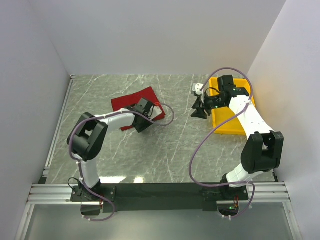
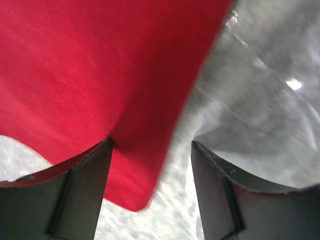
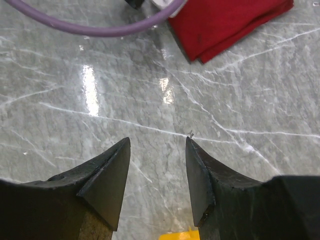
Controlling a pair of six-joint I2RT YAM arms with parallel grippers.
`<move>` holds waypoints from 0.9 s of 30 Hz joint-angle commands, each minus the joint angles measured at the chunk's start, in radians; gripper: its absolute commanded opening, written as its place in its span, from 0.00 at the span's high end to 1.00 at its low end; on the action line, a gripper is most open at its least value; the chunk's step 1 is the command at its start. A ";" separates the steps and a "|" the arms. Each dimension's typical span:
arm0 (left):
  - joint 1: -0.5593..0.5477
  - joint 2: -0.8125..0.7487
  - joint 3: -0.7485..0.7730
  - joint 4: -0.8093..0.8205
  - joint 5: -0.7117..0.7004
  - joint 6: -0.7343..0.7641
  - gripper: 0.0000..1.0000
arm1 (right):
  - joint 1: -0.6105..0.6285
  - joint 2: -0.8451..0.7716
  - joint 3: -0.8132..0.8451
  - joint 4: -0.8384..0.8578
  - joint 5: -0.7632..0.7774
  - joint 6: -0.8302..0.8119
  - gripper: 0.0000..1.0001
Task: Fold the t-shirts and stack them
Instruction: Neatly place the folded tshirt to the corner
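The dark red t-shirt (image 1: 131,101) lies folded into a small rectangle on the marble table, left of centre. My left gripper (image 1: 143,116) is open just above the shirt's near left corner; in the left wrist view the red cloth (image 2: 85,65) fills the upper left and its corner reaches down between the fingers (image 2: 80,185). My right gripper (image 1: 199,111) is open and empty over bare table beside the yellow tray. The right wrist view shows the folded shirt (image 3: 227,22) far ahead at top right.
A yellow plastic tray (image 1: 239,125) sits at the right edge of the table under the right arm. A purple cable (image 1: 167,120) loops by the left gripper and shows in the right wrist view (image 3: 85,27). White walls enclose the table.
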 commanded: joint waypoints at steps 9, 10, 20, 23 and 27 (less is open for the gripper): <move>-0.015 0.069 -0.008 0.111 -0.127 0.101 0.59 | -0.012 -0.042 -0.014 0.006 -0.060 0.042 0.45; -0.014 0.069 -0.015 0.116 -0.136 0.103 0.70 | -0.012 -0.042 -0.014 0.008 -0.062 0.044 0.45; 0.113 -0.050 -0.143 0.125 -0.193 0.130 0.99 | -0.017 -0.027 -0.014 0.009 -0.074 0.050 0.45; 0.176 -0.107 -0.211 0.128 -0.183 0.182 0.99 | -0.018 -0.018 -0.016 0.012 -0.085 0.055 0.45; 0.258 -0.150 -0.276 0.160 -0.176 0.262 0.99 | -0.021 -0.004 -0.017 0.015 -0.100 0.059 0.45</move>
